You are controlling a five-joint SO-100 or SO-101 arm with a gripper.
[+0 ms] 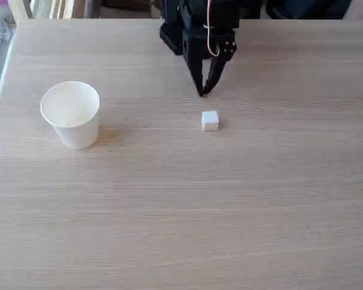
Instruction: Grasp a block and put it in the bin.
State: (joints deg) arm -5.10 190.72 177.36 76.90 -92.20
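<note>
Fixed view, gripper (202,92): black, tips together, clenched on nothing, pointing down at the table (181,211).
Block (210,120): lies free, just in front of the tips.
Bin (71,113): upright, well apart at left.
Risk: clenched tips descending would likely knock the block away; they must part first.
Obstacles: none between block and bin.

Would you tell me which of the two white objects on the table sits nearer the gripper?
The small cube, just below the gripper; the paper cup stands far left.
</note>
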